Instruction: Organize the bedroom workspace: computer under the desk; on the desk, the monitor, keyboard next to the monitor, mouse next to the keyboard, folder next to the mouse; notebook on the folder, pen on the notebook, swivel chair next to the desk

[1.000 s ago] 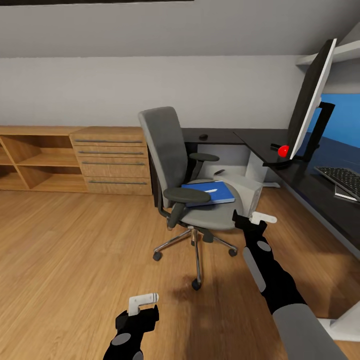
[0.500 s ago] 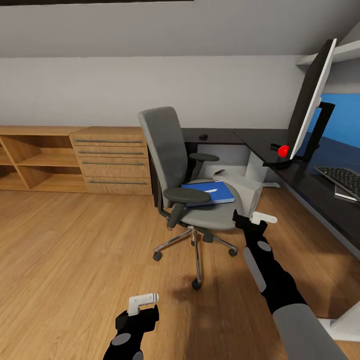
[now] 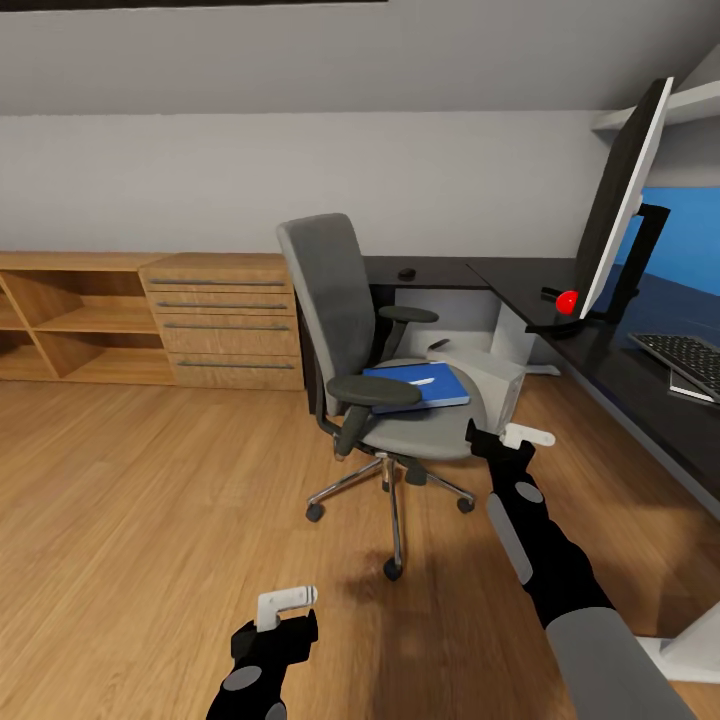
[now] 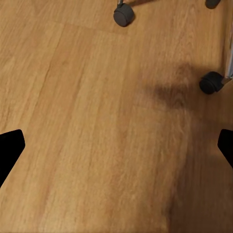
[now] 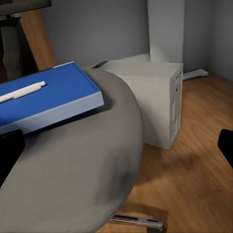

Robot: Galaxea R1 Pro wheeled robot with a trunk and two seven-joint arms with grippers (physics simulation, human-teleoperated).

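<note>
Nothing is moving between frames. Right claw (image 3: 497,437), fingers apart, is hovering at the chair (image 3: 380,380) seat's edge; folder (image 3: 418,386) lying toward ten o'clock, nearer than the left claw (image 3: 283,618), also apart.

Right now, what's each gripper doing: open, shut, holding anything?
Left gripper: jaws open, empty, over the wooden floor.
Right gripper: jaws open, empty, at the front edge of the grey padded swivel chair.

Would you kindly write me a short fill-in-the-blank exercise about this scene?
1. The folder lies on the ____ seat.
2. The white pen rests on the ____.
3. The monitor stands on the ____.
4. The right pincer hovers open beside the chair's ____.

Missing words: chair; folder; desk; seat
</note>
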